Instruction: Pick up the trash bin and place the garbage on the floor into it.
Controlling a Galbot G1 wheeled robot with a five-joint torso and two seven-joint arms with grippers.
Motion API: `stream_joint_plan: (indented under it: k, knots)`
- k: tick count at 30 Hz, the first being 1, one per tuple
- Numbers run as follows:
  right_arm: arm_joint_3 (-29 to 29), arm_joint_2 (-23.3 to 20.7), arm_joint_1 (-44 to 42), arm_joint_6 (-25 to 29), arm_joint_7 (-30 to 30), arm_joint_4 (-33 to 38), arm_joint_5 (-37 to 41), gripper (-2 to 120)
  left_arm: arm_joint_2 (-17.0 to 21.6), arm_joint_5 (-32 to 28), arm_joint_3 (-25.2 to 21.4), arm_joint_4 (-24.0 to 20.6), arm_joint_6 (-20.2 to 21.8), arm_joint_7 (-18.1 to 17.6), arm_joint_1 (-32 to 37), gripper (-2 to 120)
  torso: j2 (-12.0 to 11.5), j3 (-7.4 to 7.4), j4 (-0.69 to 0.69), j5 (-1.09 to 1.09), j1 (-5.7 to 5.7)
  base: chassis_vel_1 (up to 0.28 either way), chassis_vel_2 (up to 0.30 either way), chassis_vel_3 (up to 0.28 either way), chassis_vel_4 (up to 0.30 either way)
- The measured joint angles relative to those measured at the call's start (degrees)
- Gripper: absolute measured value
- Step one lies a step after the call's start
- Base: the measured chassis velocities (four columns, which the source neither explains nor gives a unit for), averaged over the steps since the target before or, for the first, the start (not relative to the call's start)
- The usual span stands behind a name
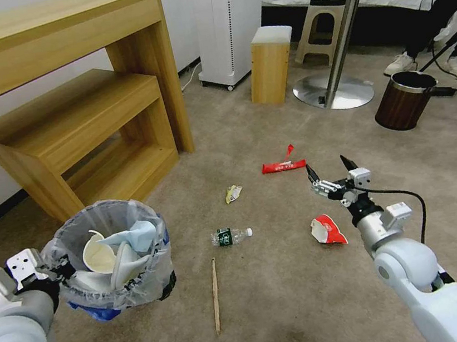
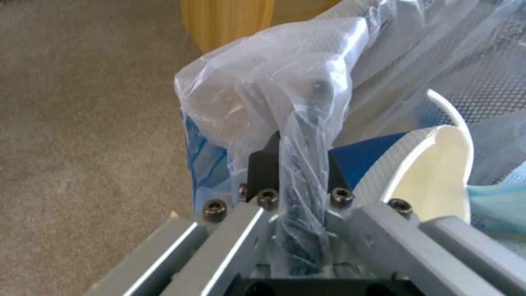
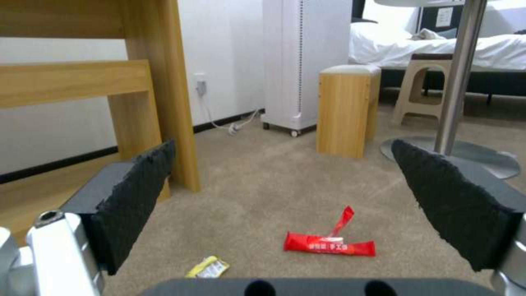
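Left gripper [image 2: 298,172]: at about 8 o'clock in the head view, clamped on the rim of the trash bin, with liner plastic pinched between its fingers [image 2: 263,164].
Trash bin [image 1: 141,272]: black, lined with a clear bag with blue edges, held off the floor at the left arm's end, near the foot of the wooden desk [image 1: 43,44].
Bin contents: a white paper cup [image 1: 100,254], pale blue material and white pieces lie inside.
Right gripper [image 1: 331,171]: at about 3 o'clock in the head view, above the carpet, jaws spread wide and holding nothing.
Floor [image 1: 290,297]: beige carpet with litter scattered over the middle.
Red wrapper [image 1: 284,165]: long and flat, at about 1 o'clock from the bottle, just ahead of the right gripper; in the right wrist view it lies between the open fingers, farther off.
Yellow wrapper [image 1: 233,193]: small and crumpled, at about 9 o'clock from the long red wrapper.
Bottle [image 1: 230,236]: small, clear, green label, white cap, lying on its side near the middle of the head view.
Red-and-white wrapper [image 1: 328,231]: crumpled, at 3 o'clock from the bottle, beside the right arm's wrist.
Wooden stick [image 1: 215,295]: lies at 6 o'clock from the bottle.
Brown bin [image 1: 403,100]: wood-grain, upright at about 2 o'clock, well apart from the litter.
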Motion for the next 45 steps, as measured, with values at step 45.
stream_joint_plan:
  k: [45]
  knots:
    - [-34.1, 10.4, 11.4, -45.8, 30.3, -6.4, 27.9, 100, -0.9, 0.8, 0.9, -2.7, 0.2, 1.2, 0.4, 1, 0.0, 0.01, 0.00, -0.02, 0.00, -0.015, 0.014, 0.016, -0.014]
